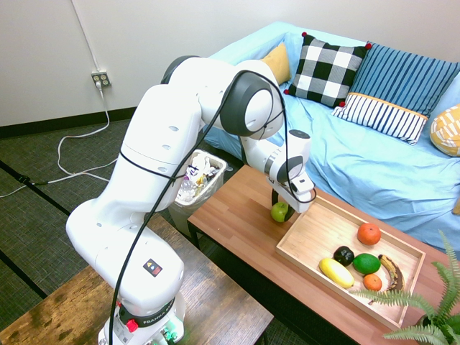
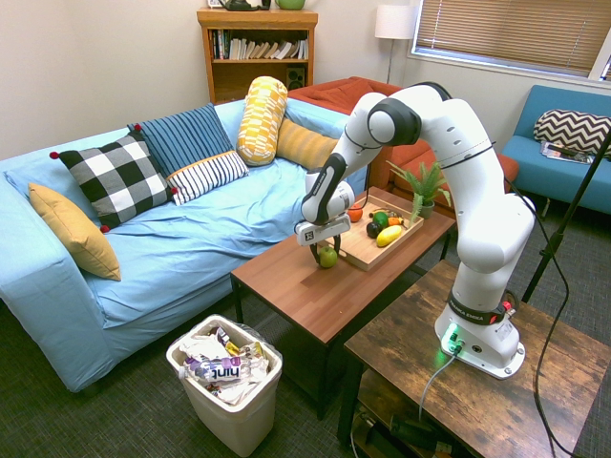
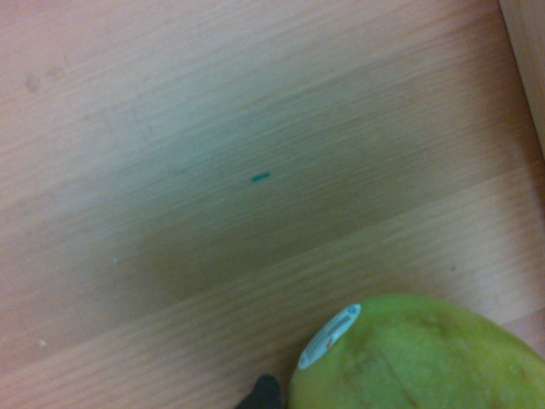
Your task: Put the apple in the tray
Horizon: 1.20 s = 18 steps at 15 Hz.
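The yellow-green apple (image 1: 279, 212) (image 2: 327, 257) sits low at the wooden coffee table (image 1: 237, 223), just off the near short end of the light wood tray (image 1: 313, 237) (image 2: 363, 252). My gripper (image 1: 279, 206) (image 2: 326, 249) comes down from above and is shut on the apple; dark fingers flank it. I cannot tell whether the apple rests on the table or hangs just above it. In the wrist view the apple (image 3: 421, 358) fills the lower right corner, with a white sticker on it, over bare table boards.
In the tray lie an orange (image 1: 369, 233), a dark fruit (image 1: 343, 254), a green oval fruit (image 1: 366, 263), a yellow fruit (image 1: 336, 272) and a brown banana (image 1: 390, 272). A potted plant (image 1: 424, 309) stands past the tray. A blue sofa (image 1: 374, 158) runs behind the table, and a white bin (image 2: 226, 377) stands at its end.
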Available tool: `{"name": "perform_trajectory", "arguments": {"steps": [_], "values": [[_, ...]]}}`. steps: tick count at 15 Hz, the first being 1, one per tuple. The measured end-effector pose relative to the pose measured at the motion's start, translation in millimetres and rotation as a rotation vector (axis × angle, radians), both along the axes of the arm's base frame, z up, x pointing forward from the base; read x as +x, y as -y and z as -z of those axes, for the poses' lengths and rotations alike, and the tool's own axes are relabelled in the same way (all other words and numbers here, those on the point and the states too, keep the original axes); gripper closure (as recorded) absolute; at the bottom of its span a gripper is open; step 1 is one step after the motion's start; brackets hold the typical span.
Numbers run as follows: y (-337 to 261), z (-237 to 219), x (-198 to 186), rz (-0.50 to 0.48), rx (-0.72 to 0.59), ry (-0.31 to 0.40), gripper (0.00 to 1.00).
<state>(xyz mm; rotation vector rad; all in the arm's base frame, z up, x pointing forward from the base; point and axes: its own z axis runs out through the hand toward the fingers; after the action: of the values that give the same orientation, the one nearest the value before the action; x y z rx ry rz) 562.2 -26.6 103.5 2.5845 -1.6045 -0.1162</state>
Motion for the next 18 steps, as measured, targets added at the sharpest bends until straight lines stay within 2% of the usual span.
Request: {"name": "perform_trajectory", "arguments": {"steps": [5,8,13,18], "values": [[29.8,-76.7,20.6,0.02,0.007,0.112,1.0],[71.6,-102.5,16.8,0.08,-0.009,0.131,1.0],[139.8,-76.0,-1.2,0.189,-0.037,0.096,1.0],[146.3,-36.8,-1.8,0.212,-0.035,0.084,1.0]]}}
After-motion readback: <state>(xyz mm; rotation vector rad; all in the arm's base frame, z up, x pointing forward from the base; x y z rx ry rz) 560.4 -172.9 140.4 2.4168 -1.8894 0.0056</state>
